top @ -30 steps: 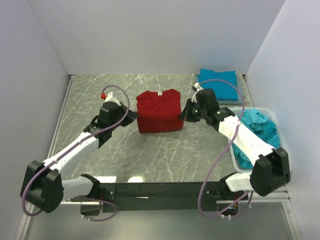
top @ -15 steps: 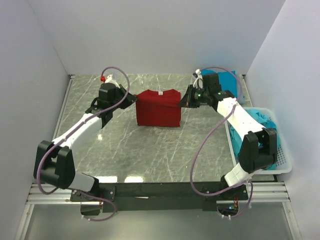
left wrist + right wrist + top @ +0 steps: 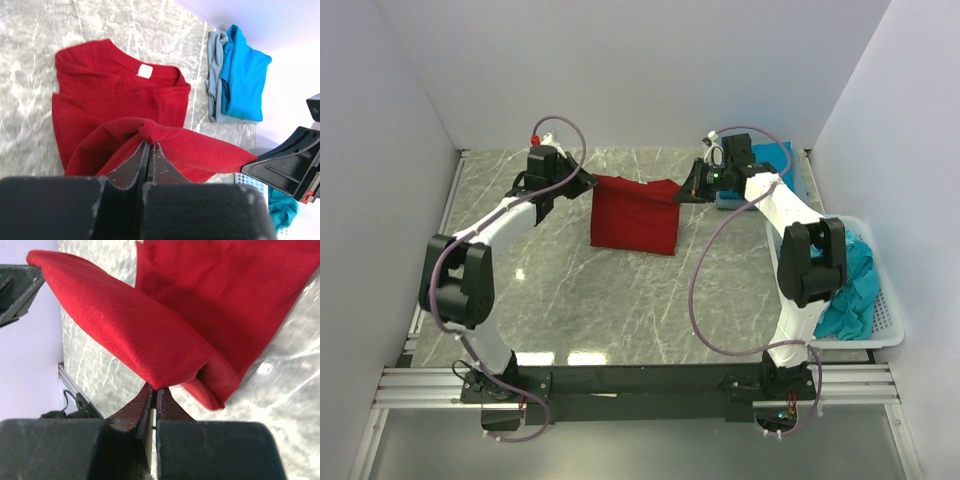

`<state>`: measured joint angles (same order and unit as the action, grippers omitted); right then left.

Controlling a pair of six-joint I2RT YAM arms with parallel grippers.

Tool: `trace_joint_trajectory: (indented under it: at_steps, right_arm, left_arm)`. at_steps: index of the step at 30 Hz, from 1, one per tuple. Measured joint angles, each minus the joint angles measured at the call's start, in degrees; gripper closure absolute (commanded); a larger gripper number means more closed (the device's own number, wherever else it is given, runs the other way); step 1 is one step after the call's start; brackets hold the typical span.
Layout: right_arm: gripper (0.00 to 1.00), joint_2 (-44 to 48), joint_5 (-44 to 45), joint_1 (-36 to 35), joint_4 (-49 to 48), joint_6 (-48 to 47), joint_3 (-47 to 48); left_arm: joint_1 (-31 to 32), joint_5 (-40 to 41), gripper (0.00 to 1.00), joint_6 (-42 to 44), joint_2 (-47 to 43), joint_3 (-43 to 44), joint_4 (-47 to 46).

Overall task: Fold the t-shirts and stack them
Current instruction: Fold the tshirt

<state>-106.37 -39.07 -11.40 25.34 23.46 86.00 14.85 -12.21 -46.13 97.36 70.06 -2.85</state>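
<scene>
The red t-shirt (image 3: 634, 216) sits at the far middle of the marble table (image 3: 620, 300). 1 doubled edge of it is raised off the surface and stretched between the 2 grippers. The rest lies flat beneath, with its white neck label (image 3: 145, 70) facing up.

The left gripper (image 3: 149, 147) has its fingers pressed together on the left end of that raised fold, with red fabric bunched between the tips. The right gripper (image 3: 154, 392) is clamped in the same way on the right end, the cloth wrapping over its fingertips.

Just behind the right gripper, in the far right corner, a folded teal-blue t-shirt (image 3: 245, 82) rests on a grey folded cloth (image 3: 215, 92). In the overhead view the right arm (image 3: 770, 200) crosses in front of this pile and hides much of it.

A white mesh basket (image 3: 883, 322) stands along the table's right edge, holding crumpled teal-blue t-shirts (image 3: 852, 278). The right arm's upright link stands against the basket's left side and blocks part of it. The red shirt is well apart from the basket and near the folded pile.
</scene>
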Motion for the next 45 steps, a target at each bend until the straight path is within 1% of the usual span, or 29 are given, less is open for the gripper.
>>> trace_joint_trajectory:
  at_steps: [7, 15, 17, 18, 19, 20, 21, 22, 23, 24, 25, 26, 27, 28, 30, 33, 37, 41, 43, 45]
  right_arm:
    - [1.0, -8.5, -1.1, 1.5, -0.4, 0.1, 7.1]
    - [1.0, -20.4, -1.1, 2.6, -1.0, 0.1, 18.9]
    - [0.97, -23.1, -0.9, 2.6, -1.2, 0.5, 21.0]
    - [0.94, -24.5, -0.9, 2.7, -1.3, 0.7, 21.9]
    - [0.86, -25.7, -0.7, 2.8, -1.5, 0.9, 22.7]
    - [0.84, -26.8, -0.5, 2.8, -1.6, 1.1, 23.4]
    - [0.77, -27.9, -0.4, 2.9, -1.7, 1.3, 24.2]
    - [0.6, -28.9, -0.3, 3.0, -1.6, 1.5, 25.2]
    - [0.53, -29.8, 0.0, 3.1, -1.6, 1.8, 26.0]
    - [0.44, -30.4, 0.4, 3.2, -1.5, 1.7, 26.7]
    - [0.35, -30.7, 0.6, 3.3, -1.4, 1.6, 27.3]
    - [0.31, -30.9, 0.8, 3.6, -1.3, 1.7, 28.0]
    - [0.28, -31.0, 1.0, 3.8, -1.1, 1.6, 28.5]
    - [0.26, -31.0, 1.2, 4.0, -1.0, 1.6, 28.9]
    - [0.22, -31.0, 1.4, 4.3, -1.0, 1.4, 29.5]
    - [0.2, -30.2, 1.7, 4.5, -0.9, 1.0, 29.0]
    - [0.19, -23.9, 2.5, 4.1, -1.3, 0.6, 21.2]
    - [0.18, -12.7, 2.7, 2.2, -4.9, 1.0, 8.9]
    - [0.18, -9.3, 2.4, 0.6, -5.9, 1.3, 6.8]
    - [0.19, -8.2, 1.9, -1.0, -8.0, 1.6, 7.2]
  left_arm:
    - [-1.1, -1.0, 1.0, 0.7, 9.1, 6.9, -1.2]
    - [-2.2, -2.5, 1.0, 1.6, 18.5, 13.3, -3.4]
    - [-2.5, -3.0, 1.0, 1.7, 20.9, 14.9, -3.7]
    - [-2.6, -3.1, 1.0, 1.8, 22.1, 15.9, -3.8]
    - [-2.6, -3.2, 1.0, 2.0, 23.6, 17.2, -3.8]
    - [-2.7, -3.4, 1.0, 2.0, 24.8, 18.3, -3.7]
    - [-2.7, -3.6, 0.93, 2.0, 26.3, 19.7, -3.6]
    - [-2.7, -3.7, 0.85, 2.1, 27.2, 20.4, -3.7]
    - [-2.7, -4.0, 0.73, 2.2, 28.2, 21.3, -3.7]
    - [-2.7, -4.3, 0.44, 2.4, 29.0, 21.9, -3.7]
    - [-2.8, -4.6, 0.33, 2.7, 29.7, 22.4, -3.7]
    - [-2.9, -4.8, 0.24, 2.6, 30.1, 22.9, -3.6]
    - [-3.0, -4.9, 0.1, 2.6, 30.3, 23.2, -3.5]
    - [-3.1, -5.0, 0.01, 2.8, 30.3, 23.3, -3.4]
    - [-3.2, -5.1, 0.0, 3.0, 30.3, 23.5, -3.3]
    - [-3.3, -5.1, 0.01, 3.5, 29.9, 23.5, -2.9]
    - [-3.3, -5.7, 0.01, 3.8, 26.9, 22.2, -1.6]
    - [-2.8, -6.1, 0.01, 4.0, 18.3, 15.2, -1.9]
    - [-2.4, -6.3, 0.01, 3.9, 12.9, 10.8, -2.7]
    - [-2.0, -6.5, 0.01, 3.6, 8.0, 6.6, -3.8]
